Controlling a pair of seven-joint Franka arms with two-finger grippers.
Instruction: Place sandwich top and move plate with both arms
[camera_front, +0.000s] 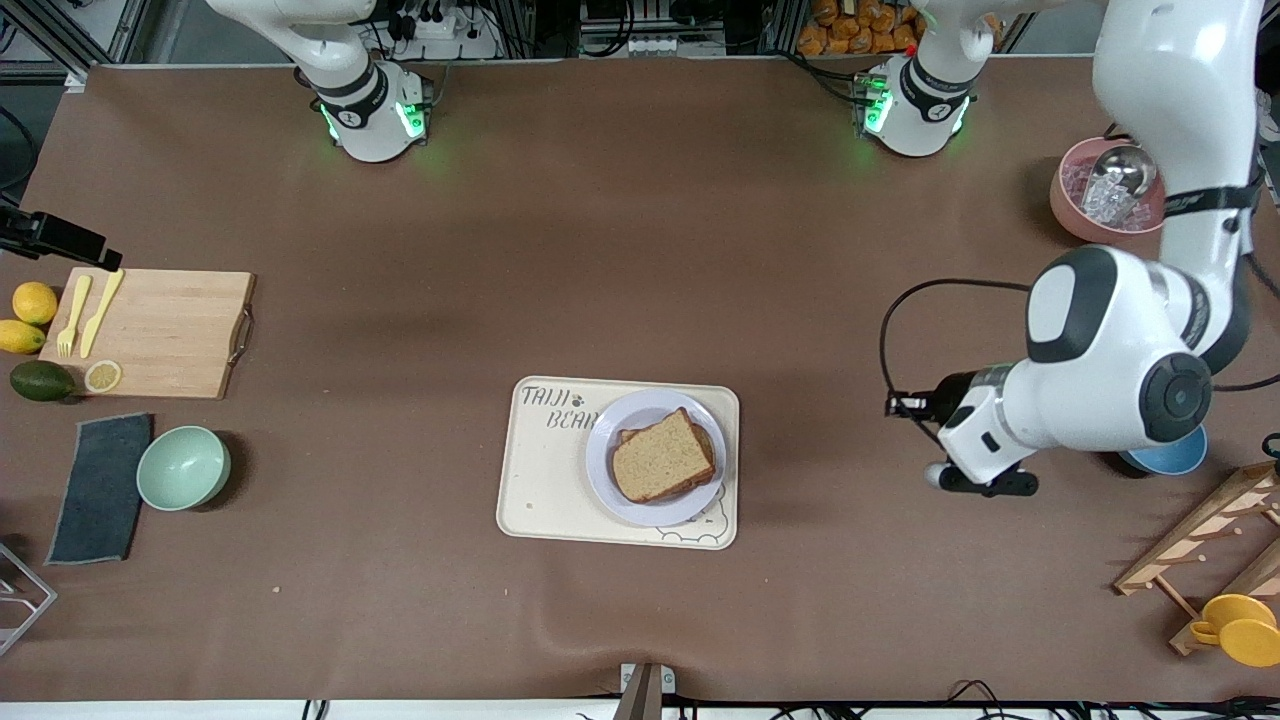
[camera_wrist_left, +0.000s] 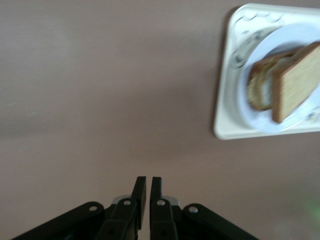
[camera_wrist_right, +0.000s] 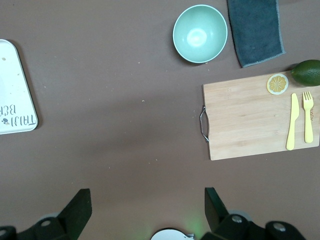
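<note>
The sandwich top (camera_front: 662, 458), a plain brown bread slice, lies on the lower slices on the pale plate (camera_front: 608, 478), which stands on the cream bear tray (camera_front: 545, 480). The left wrist view shows the slice (camera_wrist_left: 295, 82), plate (camera_wrist_left: 257, 117) and tray (camera_wrist_left: 224, 102). My left gripper (camera_front: 985, 487) is shut and empty over bare table, toward the left arm's end from the tray; its fingertips (camera_wrist_left: 141, 181) nearly touch. My right gripper (camera_wrist_right: 146, 197) is open and empty, high over the table near its own base; its fingers show at the left edge of the front view.
A cutting board (camera_front: 160, 330) with yellow fork and knife, lemons (camera_front: 30, 305), an avocado (camera_front: 42, 381), a green bowl (camera_front: 183, 467) and a dark cloth (camera_front: 100, 488) lie at the right arm's end. A pink bowl (camera_front: 1085, 205), blue bowl (camera_front: 1170, 455) and wooden rack (camera_front: 1200, 550) are at the left arm's end.
</note>
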